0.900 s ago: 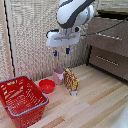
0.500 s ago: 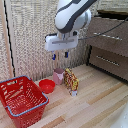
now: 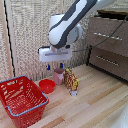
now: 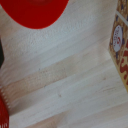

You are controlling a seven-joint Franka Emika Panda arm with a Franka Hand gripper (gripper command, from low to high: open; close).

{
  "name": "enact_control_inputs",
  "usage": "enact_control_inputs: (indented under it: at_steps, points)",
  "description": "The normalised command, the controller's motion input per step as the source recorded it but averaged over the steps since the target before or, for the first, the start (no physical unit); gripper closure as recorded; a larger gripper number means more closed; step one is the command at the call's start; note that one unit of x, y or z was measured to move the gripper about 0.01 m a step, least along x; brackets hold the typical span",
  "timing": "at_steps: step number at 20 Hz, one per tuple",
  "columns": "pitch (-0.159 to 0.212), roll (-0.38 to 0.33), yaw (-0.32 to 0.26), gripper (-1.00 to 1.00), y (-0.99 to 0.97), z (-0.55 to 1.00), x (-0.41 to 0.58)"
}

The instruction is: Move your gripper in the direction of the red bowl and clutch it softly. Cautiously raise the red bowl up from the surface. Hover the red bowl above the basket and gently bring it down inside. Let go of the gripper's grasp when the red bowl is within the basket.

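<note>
The red bowl (image 3: 47, 85) rests on the wooden floor between the basket and a pink cup. It fills one edge of the wrist view as a red curve (image 4: 36, 12). The basket (image 3: 42, 94), red mesh with a blue rim, stands at the exterior view's left; a sliver of its red side (image 4: 3, 112) shows in the wrist view. My gripper (image 3: 55, 66) hangs in the air above and just to the right of the bowl, not touching it. Its blue-tipped fingers (image 3: 48, 66) stand apart with nothing between them.
A pink cup (image 3: 59, 76) stands right behind the bowl. A yellow and red box (image 3: 71, 81) stands beside it, and its side (image 4: 120, 45) shows in the wrist view. A dark wooden cabinet (image 3: 107, 45) fills the exterior view's right, a slatted wall (image 3: 25, 35) the back.
The arm has shifted slightly towards the exterior view's left and a little lower. The bowl, basket, cup and box have not moved.
</note>
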Motion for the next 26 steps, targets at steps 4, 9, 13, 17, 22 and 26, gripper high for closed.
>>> enact_control_inputs:
  at_steps: [4,9,13,17,22,26]
  points:
    - [0.046,-0.014,-0.155,-1.0,0.21,-0.53,0.0]
    - [0.015,-0.034,-0.116,-1.0,0.21,-0.51,0.0]
    - [0.0,-0.003,-0.085,-1.0,0.04,-0.37,0.0]
    - [-0.007,0.003,-0.081,-1.0,0.0,-0.31,0.0]
    - [-0.022,0.0,-0.003,1.0,0.0,-0.17,-0.023]
    - [0.0,0.0,0.0,1.0,0.0,-0.01,-0.004]
